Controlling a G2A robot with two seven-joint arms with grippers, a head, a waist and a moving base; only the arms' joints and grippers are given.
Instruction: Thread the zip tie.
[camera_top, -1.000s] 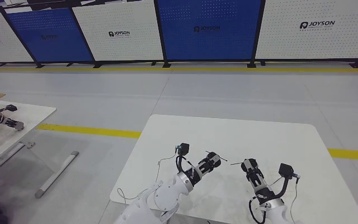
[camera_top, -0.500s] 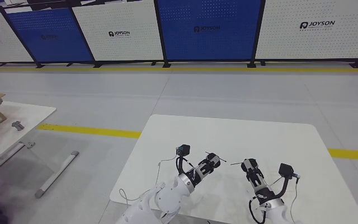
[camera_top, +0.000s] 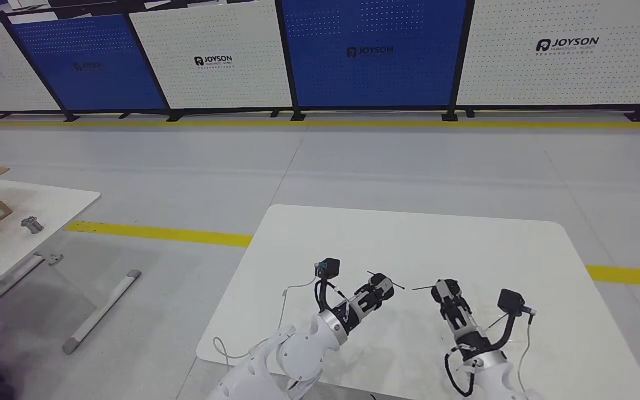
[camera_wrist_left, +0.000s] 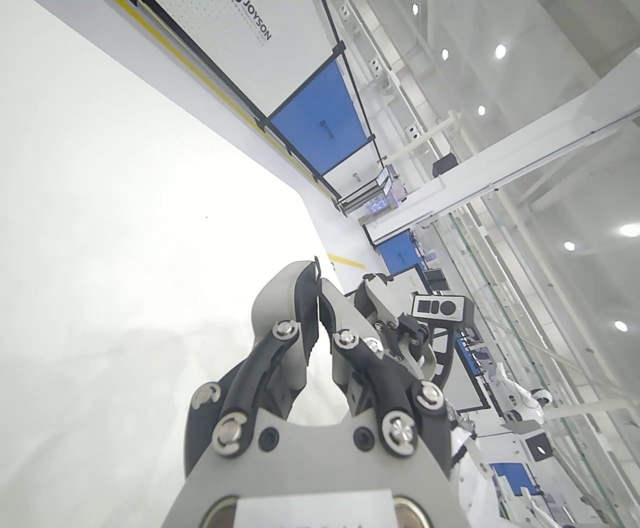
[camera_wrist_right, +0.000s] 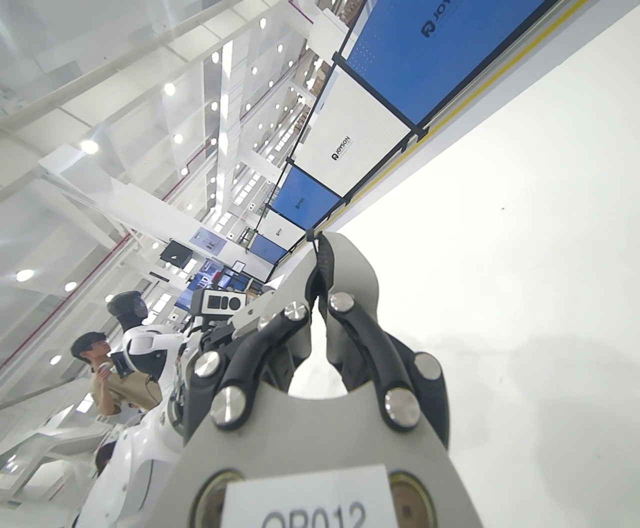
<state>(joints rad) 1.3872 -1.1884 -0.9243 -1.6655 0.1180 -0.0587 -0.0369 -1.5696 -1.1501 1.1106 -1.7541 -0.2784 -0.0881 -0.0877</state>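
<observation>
Left jaws: the left gripper (camera_wrist_left: 318, 282) is pinching shut on a thin black plastic zip tie (camera_wrist_left: 316, 260), with a short end poking out past its fingertips.
Right jaws: the right gripper (camera_wrist_right: 320, 252) is likewise clamping shut on a black tip, apparently of the same tie, though too little is showing to be sure.
Between the jaws: the two protruding ends are pointing toward each other, near but seemingly apart.
Below the jaws: a white rectangular table (camera_top: 420, 235) is lying under both.

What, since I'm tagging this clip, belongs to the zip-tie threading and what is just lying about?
Job: zip tie, pinched by left gripper and right gripper; white table beneath.
Lying about: small grey part on side table; bar on floor.
</observation>
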